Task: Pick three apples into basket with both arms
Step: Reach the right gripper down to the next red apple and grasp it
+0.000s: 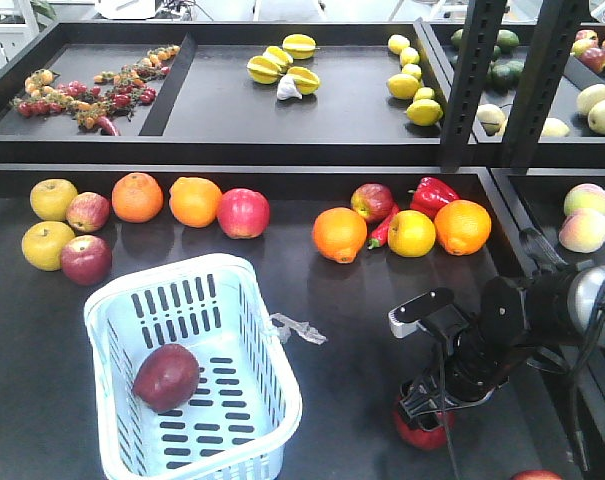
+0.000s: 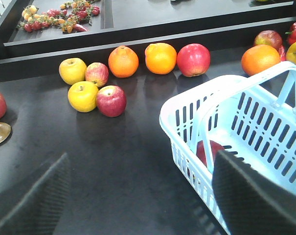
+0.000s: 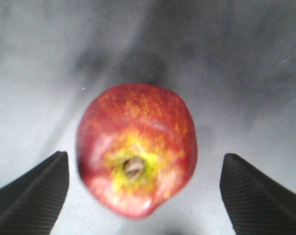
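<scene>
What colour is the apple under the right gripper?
The apple is red, yellowish at its middle; right wrist view shows it best.

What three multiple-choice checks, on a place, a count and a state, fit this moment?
1. Apples in the basket: A none; B one; C three.
2. The right hand is: A over the blushed apple on the table; B inside the basket; C out of view.
3. The right hand's jaws are: A shut on the apple; B shut empty; C open.
Answers: 1 B, a single maroon apple lies inside. 2 A, the wrist view shows it between the fingers. 3 C, gaps show on both sides of the apple.
</scene>
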Motion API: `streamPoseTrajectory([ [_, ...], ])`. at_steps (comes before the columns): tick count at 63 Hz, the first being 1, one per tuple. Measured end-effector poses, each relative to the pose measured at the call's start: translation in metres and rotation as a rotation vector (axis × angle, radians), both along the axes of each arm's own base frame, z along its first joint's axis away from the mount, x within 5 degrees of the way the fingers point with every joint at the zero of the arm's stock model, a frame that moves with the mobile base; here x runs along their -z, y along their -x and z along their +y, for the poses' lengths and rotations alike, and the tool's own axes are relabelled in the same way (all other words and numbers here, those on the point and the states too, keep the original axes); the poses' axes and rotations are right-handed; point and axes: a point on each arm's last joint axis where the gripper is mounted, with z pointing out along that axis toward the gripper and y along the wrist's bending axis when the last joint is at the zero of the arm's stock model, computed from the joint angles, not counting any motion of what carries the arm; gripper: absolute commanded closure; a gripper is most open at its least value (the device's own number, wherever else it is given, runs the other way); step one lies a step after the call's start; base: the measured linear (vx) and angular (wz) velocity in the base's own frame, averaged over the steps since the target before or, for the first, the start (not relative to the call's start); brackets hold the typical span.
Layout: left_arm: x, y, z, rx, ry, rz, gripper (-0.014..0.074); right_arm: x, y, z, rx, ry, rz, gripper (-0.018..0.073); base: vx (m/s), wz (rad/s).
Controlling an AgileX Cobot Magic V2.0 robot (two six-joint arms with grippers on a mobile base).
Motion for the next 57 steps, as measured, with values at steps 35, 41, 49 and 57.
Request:
streamPoseTrajectory([
  [35,0.000,0.000,0.000,0.000,0.000,0.000,0.0027,0.020,-0.001,0.002,0.033,-0.009,0.041,0.0108,0.00,0.00],
  [41,0.000,0.000,0.000,0.000,0.000,0.000,0.0027,0.020,-0.001,0.002,0.034,-0.009,0.037,0.0177,0.00,0.00],
  [49,0.000,0.000,0.000,0.000,0.000,0.000,0.0027,0.021,-0.001,0.002,0.034,-0.009,0.037,0.0209,0.00,0.00],
  [57,0.000,0.000,0.000,0.000,0.000,0.000,0.0027,0.021,-0.001,0.002,0.037,-0.009,0.038,0.0209,0.00,0.00],
])
